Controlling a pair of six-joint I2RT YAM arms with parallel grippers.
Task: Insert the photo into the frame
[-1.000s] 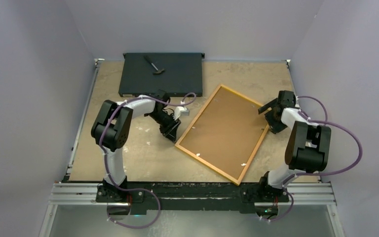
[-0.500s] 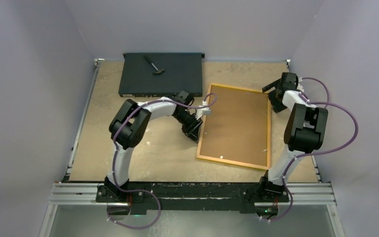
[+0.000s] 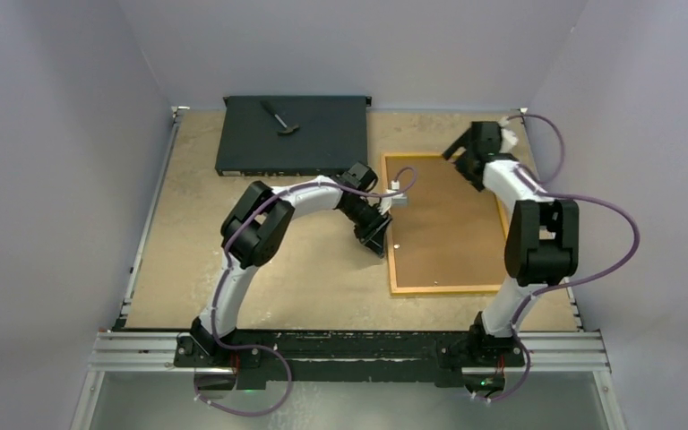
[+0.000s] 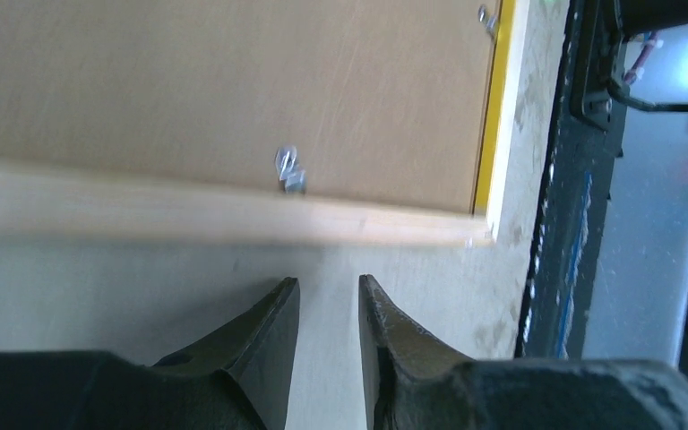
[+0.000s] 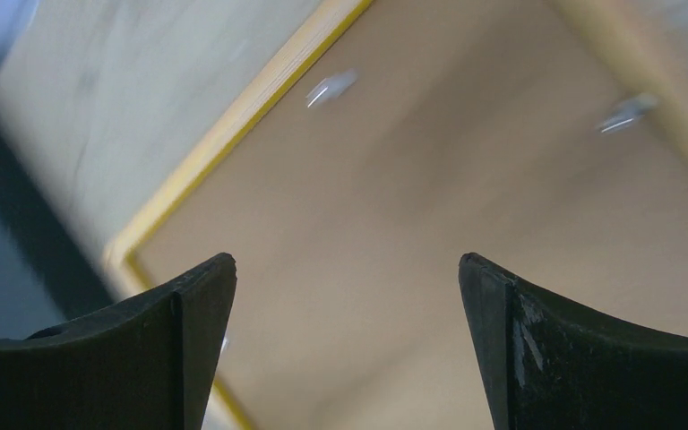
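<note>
The frame (image 3: 439, 288) lies flat and face down on the right half of the table (image 3: 269, 269), its long sides running from the near edge toward the back wall and its bright yellow-orange border around a plain brown backing board (image 3: 443, 224). The left gripper (image 4: 327, 285) sits low over the bare tabletop just beside the frame's left rail, toward the near left corner. Its two dark fingers stand a narrow gap apart with nothing between them, and they stop just short of the pale wooden edge. A small metal clip (image 4: 289, 170) shows on the board just inside that rail. The right gripper (image 3: 464, 161) hangs over the far right corner of the frame. In the blurred right wrist view its jaws are spread wide and empty above the brown board, with the yellow border crossing to their left. A flat black box (image 3: 322, 143) rests against the back wall at the far left, only a narrow gap from the frame's far left corner, with a small dark tool (image 3: 279, 119) lying on top.
</note>
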